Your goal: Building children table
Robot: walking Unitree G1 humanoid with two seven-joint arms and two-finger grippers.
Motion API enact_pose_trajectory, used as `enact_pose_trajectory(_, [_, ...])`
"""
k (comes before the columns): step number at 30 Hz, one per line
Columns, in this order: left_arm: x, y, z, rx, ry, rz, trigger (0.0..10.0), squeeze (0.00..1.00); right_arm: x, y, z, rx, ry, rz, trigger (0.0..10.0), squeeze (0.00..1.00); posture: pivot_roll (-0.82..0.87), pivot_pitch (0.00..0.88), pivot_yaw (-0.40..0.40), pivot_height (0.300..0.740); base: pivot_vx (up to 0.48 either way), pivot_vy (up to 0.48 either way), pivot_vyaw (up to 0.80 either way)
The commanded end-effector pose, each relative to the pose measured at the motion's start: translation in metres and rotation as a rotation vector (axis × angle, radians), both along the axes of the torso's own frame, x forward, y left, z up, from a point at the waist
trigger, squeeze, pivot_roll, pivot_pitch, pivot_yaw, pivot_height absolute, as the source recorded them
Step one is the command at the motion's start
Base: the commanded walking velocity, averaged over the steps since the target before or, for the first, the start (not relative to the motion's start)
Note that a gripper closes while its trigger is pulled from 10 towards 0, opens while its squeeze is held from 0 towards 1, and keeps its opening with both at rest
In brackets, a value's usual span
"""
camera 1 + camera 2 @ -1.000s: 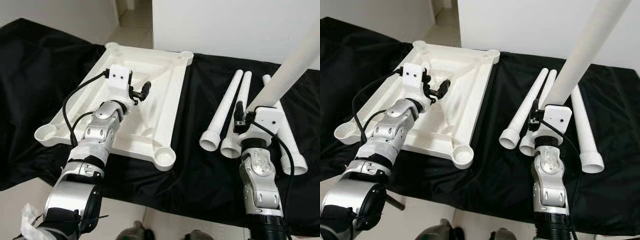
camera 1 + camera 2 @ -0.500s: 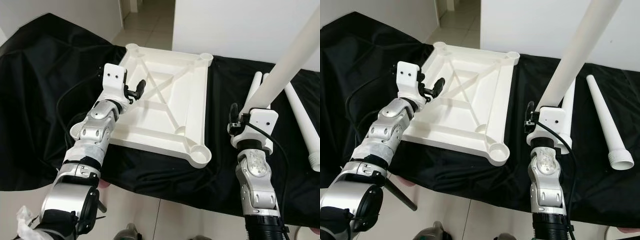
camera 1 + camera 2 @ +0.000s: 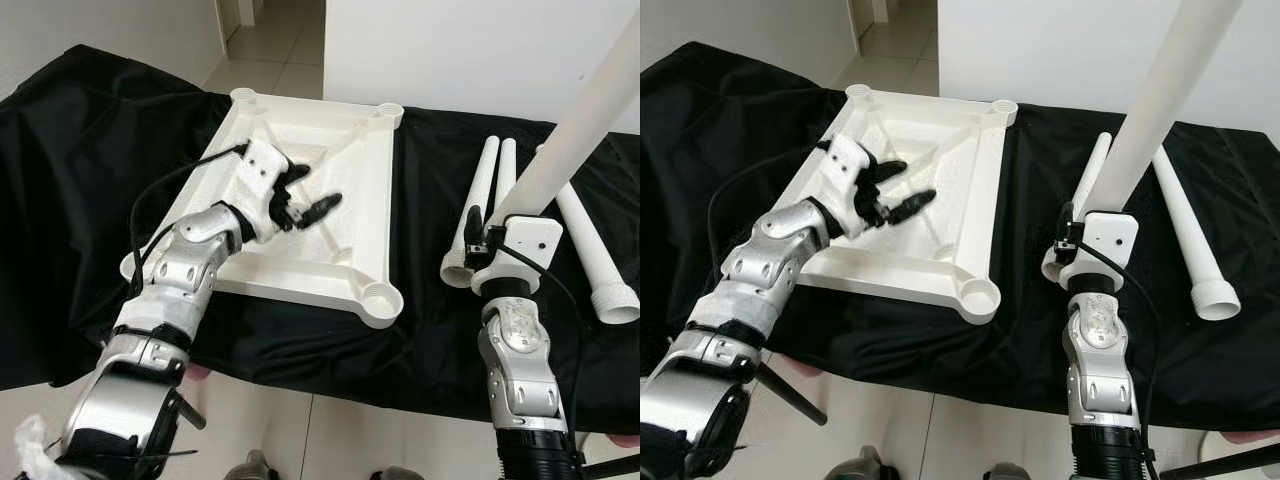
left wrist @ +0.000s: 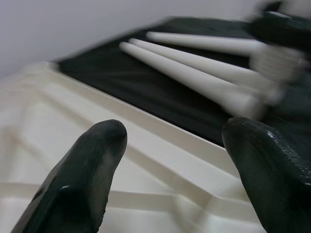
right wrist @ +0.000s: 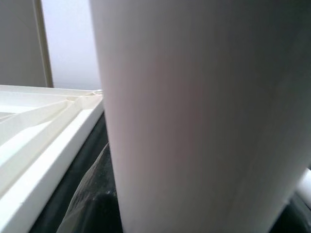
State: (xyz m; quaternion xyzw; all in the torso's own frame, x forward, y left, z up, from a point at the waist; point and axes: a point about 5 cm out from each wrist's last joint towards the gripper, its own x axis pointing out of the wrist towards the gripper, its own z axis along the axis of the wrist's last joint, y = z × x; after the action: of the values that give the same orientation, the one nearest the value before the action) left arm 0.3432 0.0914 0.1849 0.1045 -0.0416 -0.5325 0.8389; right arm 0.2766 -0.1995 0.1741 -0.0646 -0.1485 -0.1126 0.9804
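1. Nearest to me, my right pincer (image 3: 1088, 232) is clamped on the thick end of a long white plastic table leg (image 3: 1160, 88), which I hold tilted up and away, well above the desk. In the right wrist view that leg (image 5: 194, 116) stands right before the lens, with the tabletop's rim beside it.
2. My left arm reaches forward over the near-left part of the white moulded plastic tabletop (image 3: 360, 180), which lies upside down with its ribbed underside showing. My left pincer (image 3: 300, 200) hovers over the middle ribs with its two black fingers (image 4: 87, 170) spread wide, holding nothing; I cannot tell whether a fingertip touches the plastic.
3. The tabletop rests on the black cloth-covered desk (image 3: 90, 140), left of centre, with a round leg socket (image 3: 383, 297) at its near right corner.
4. To the right of the tabletop, three more white tapered plastic legs (image 3: 478, 205) lie on the cloth, two close together just beside my right arm and one set apart further right, all with their wide ends toward me.
5. Beyond the desk stand a white wall (image 3: 470, 50) and a strip of pale tiled floor (image 3: 270, 40).
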Motion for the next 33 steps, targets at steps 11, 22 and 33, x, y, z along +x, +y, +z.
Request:
enact_pose_trajectory(11, [-0.006, 0.008, -0.022, 0.259, 0.007, -0.136, 10.0, 0.0, 0.0, -0.005, 0.001, -0.014, 0.004, -0.022, 10.0, 0.0, 0.0, 0.0, 0.055, 0.74, 0.0, 0.0, 0.0])
enact_pose_trajectory(22, [-0.02, 0.01, -0.053, 0.499, 0.011, -0.247, 10.0, 0.0, -0.001, -0.014, 0.003, -0.028, 0.006, -0.051, 10.0, 0.0, 0.0, 0.0, 0.061, 0.74, 0.0, 0.0, 0.0])
enact_pose_trajectory(33, [-0.012, -0.001, -0.063, 0.59, -0.049, -0.182, 10.0, 0.0, -0.002, -0.015, 0.002, -0.028, 0.009, -0.06, 10.0, 0.0, -0.01, 0.0, 0.068, 0.74, 0.0, 0.0, 0.0])
